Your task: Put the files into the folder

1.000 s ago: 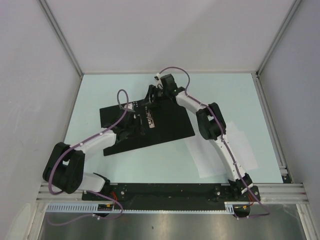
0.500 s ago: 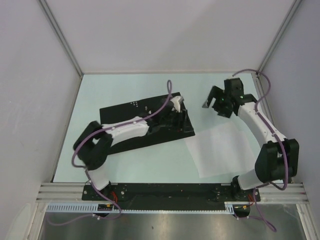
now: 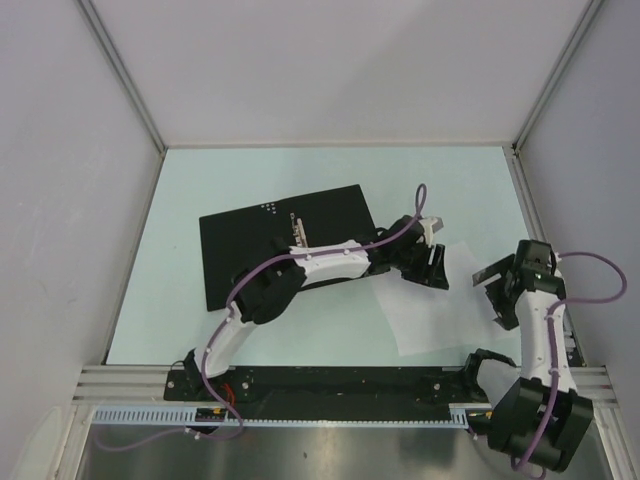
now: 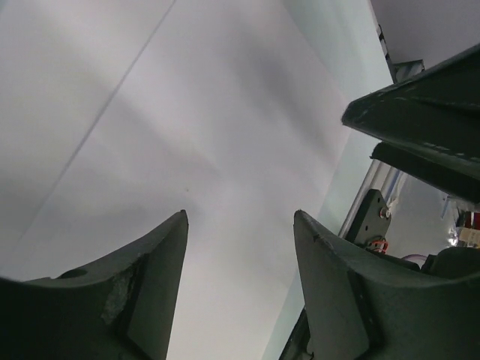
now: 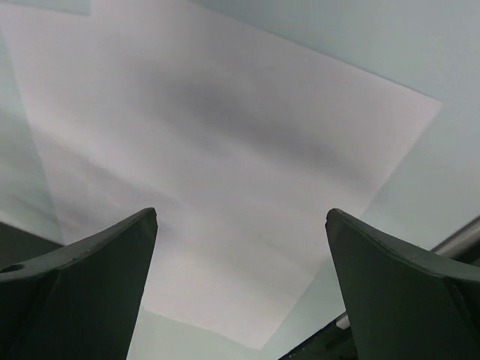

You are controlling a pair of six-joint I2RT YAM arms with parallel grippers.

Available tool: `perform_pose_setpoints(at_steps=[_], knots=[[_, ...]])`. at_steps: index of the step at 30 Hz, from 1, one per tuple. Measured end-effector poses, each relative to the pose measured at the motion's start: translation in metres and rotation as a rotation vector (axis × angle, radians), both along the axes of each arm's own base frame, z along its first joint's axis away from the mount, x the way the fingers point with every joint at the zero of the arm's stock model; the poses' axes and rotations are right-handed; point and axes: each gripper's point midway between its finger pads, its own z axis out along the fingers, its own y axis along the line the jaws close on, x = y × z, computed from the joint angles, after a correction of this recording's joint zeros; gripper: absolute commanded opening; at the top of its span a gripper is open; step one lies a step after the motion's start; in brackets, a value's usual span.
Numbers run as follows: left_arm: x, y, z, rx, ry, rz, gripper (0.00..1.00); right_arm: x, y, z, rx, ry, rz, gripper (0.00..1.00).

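The folder (image 3: pixel 270 250) lies open on the table, black inside up, with its clip (image 3: pixel 297 232) near the middle. The files (image 3: pixel 430 315) are white sheets lying flat to the folder's right. My left arm reaches across the folder. My left gripper (image 3: pixel 437 266) is open and empty over the sheets' far left part. In the left wrist view the gripper (image 4: pixel 240 217) hangs over white paper (image 4: pixel 195 135). My right gripper (image 3: pixel 492 298) is open and empty at the sheets' right edge. In the right wrist view the gripper (image 5: pixel 241 214) is above the paper (image 5: pixel 225 150).
Grey walls close off the table at the back and both sides. A metal rail (image 3: pixel 540 230) runs along the right edge. The right gripper's black body (image 4: pixel 420 127) shows in the left wrist view, close by.
My left gripper has swung right from the folder to over the sheets. My right arm has pulled back from the folder's far edge to the sheets' right edge.
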Motion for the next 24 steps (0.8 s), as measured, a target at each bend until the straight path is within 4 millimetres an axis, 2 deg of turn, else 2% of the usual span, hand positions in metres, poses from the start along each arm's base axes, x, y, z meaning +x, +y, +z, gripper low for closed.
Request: perform_pose_setpoints(at_steps=[3,6,14,19,24], knots=[[-0.011,-0.011,-0.014,0.009,0.041,-0.012,0.63,-0.015,-0.014,-0.001,-0.005,-0.007,-0.116,1.00],[-0.012,-0.008,-0.040,0.058,0.096,0.020,0.64,-0.028,-0.026,-0.009,0.002,0.018,-0.210,1.00],[0.004,-0.010,-0.038,0.075,0.150,0.108,0.64,-0.044,-0.037,-0.029,0.034,0.069,-0.328,1.00],[0.008,-0.017,-0.039,0.063,0.175,0.129,0.63,-0.046,-0.033,-0.053,0.084,0.097,-0.337,1.00],[0.010,-0.025,-0.038,0.043,0.194,0.139,0.63,-0.028,-0.032,-0.052,0.105,0.015,-0.287,1.00]])
